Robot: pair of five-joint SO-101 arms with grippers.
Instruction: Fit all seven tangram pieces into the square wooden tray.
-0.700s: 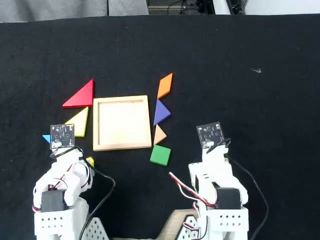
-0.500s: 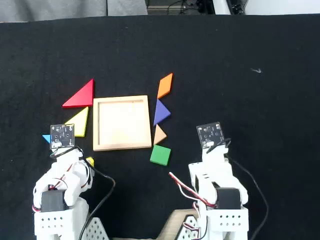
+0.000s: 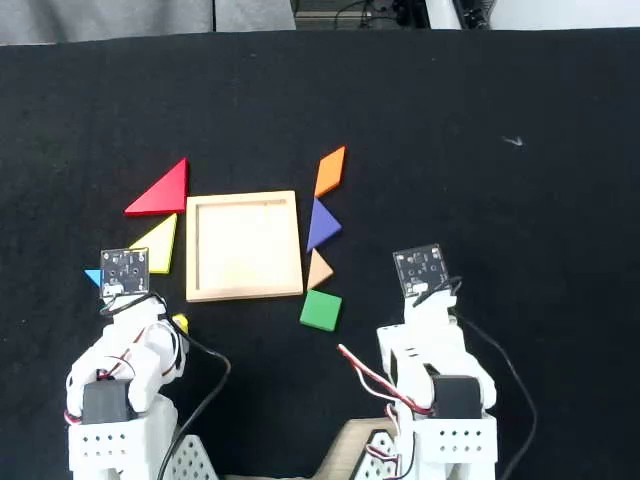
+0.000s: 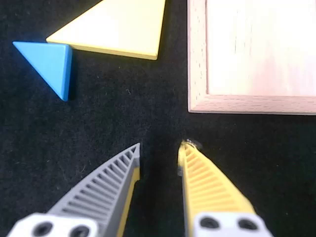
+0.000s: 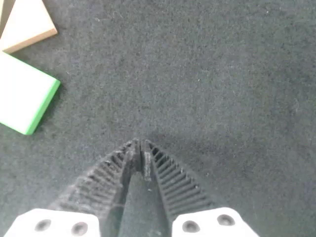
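Black cloth is covering the table (image 3: 520,220), and the square wooden tray (image 3: 245,294) is lying on it with tangram pieces (image 3: 321,224) sitting outside it (three on my left arm's side, four on my right). I am holding my left claw (image 4: 159,145) narrowly parted near the tray's corner, not far from the blue triangle (image 4: 47,64). My right claw (image 5: 138,144) is hovering pinched together near the green square (image 5: 24,94).

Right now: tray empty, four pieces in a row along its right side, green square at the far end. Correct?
No: in the high view the green square is at the near end; the orange parallelogram holds the far end. Rest is right.
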